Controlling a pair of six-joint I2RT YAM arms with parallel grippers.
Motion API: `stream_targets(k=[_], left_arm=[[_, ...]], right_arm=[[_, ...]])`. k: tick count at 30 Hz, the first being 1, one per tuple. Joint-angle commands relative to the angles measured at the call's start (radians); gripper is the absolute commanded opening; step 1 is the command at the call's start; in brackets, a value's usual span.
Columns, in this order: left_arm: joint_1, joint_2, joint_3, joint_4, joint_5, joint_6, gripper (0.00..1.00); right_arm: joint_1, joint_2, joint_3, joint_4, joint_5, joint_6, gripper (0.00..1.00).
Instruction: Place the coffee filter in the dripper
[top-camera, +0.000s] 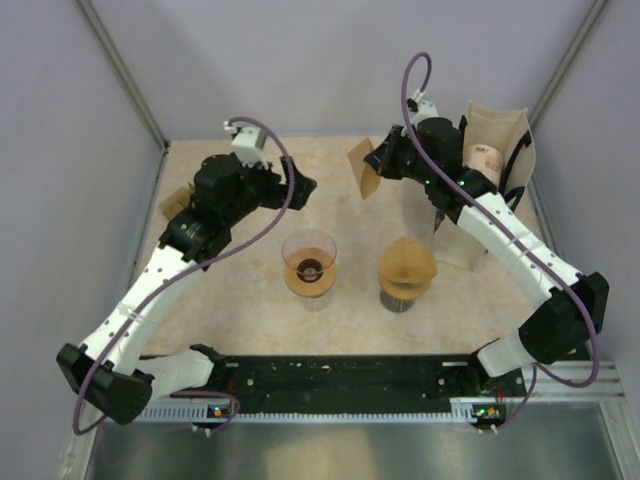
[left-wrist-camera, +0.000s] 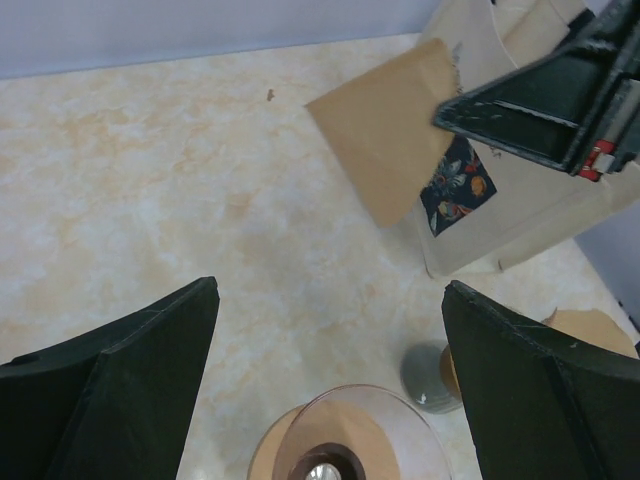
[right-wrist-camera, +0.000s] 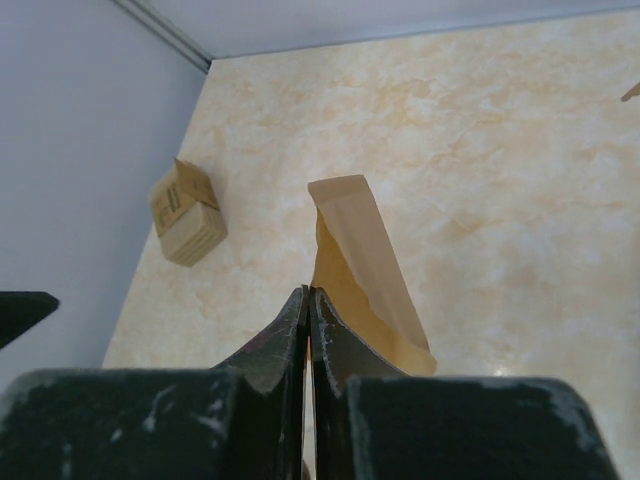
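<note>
The right gripper (top-camera: 384, 160) hangs above the table (top-camera: 250, 300), beyond the glass dripper (top-camera: 309, 262) and a little to its right in the top view. Its fingers are pressed tight together on one edge of the brown paper coffee filter (top-camera: 362, 170). From the right wrist camera the two fingers (right-wrist-camera: 280, 340) meet with no gap, and the filter (right-wrist-camera: 360, 255) stands out past them as a folded, partly opened flap. The filter is in the air and well apart from the dripper, not in it. The left gripper (top-camera: 300, 187) is also beyond the dripper, slightly to its left, with its fingers spread wide and nothing between them. In the left wrist view those fingers (left-wrist-camera: 120, 400) frame the dripper's rim (left-wrist-camera: 345, 440) at the bottom edge, and the filter (left-wrist-camera: 390, 125) shows farther off, pinched by the right gripper (left-wrist-camera: 560, 95). Just to the right of the dripper stands a second dripper (top-camera: 406, 265) with a brown filter already sitting in its cone. Farther right of the dripper, behind that one, an open paper bag (top-camera: 495, 125) stands upright. A small cardboard box (top-camera: 173, 203) lies well to the left of the dripper, near the wall, and it also shows in the right wrist view (right-wrist-camera: 187, 213).
</note>
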Motion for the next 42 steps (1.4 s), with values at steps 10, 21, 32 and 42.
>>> stream_targets(k=[10, 21, 32, 42], left_arm=[[-0.212, 0.079, -0.057, 0.347, -0.153, 0.131, 0.99], [-0.321, 0.258, 0.043, 0.328, -0.312, 0.231, 0.92], [-0.341, 0.239, 0.004, 0.381, -0.381, 0.229, 0.88], [-0.341, 0.26, 0.003, 0.44, -0.409, 0.235, 0.82]], right_arm=[[0.125, -0.089, 0.002, 0.151, 0.212, 0.237, 0.0], [0.145, -0.101, -0.029, 0.165, 0.195, 0.291, 0.0], [0.148, -0.112, -0.041, 0.156, 0.204, 0.278, 0.0], [0.148, -0.118, -0.065, 0.176, 0.175, 0.294, 0.0]])
